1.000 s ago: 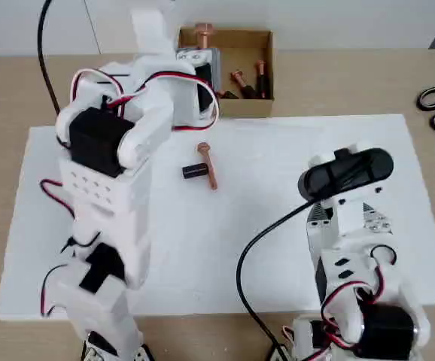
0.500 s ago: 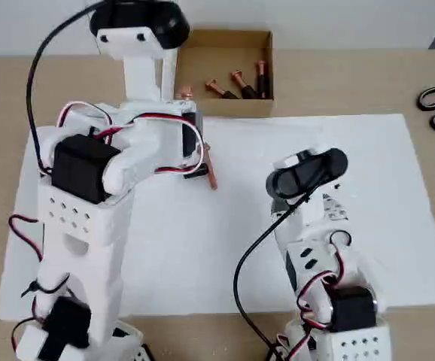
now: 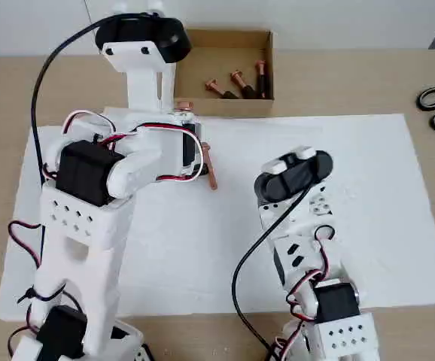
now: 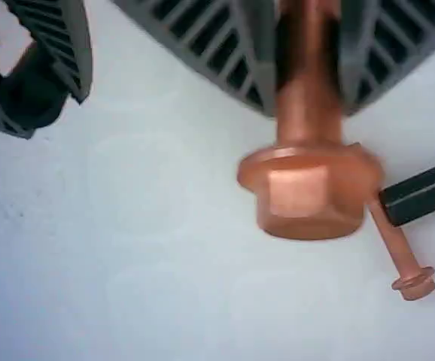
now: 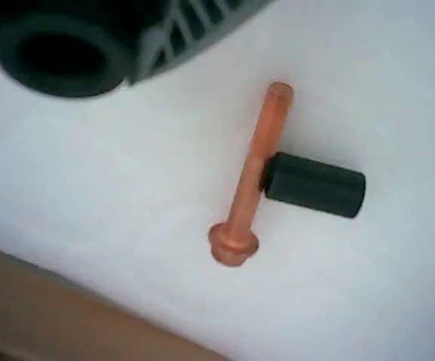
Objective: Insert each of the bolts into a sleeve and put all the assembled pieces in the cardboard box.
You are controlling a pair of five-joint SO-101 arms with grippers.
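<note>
Just short of the cardboard box [image 3: 232, 107], my left end effector [image 4: 308, 53] has pulled back, clenched on a copper bolt [image 4: 308, 188]. Right end effector [image 5: 78, 45], grasping a black sleeve [image 5: 52, 56], has advanced toward the box. Mating next, I reckon.

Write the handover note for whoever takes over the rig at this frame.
Left tool: shut on a bolt, over the white sheet.
Right tool: shut on a black sleeve.
On the sheet: a loose bolt and a loose sleeve, the sleeve's end at the bolt's shank, not inserted.
Done: three assembled pieces lie in the cardboard box.
Left: join the two held parts and box them, then assemble and box the loose pair.
</note>
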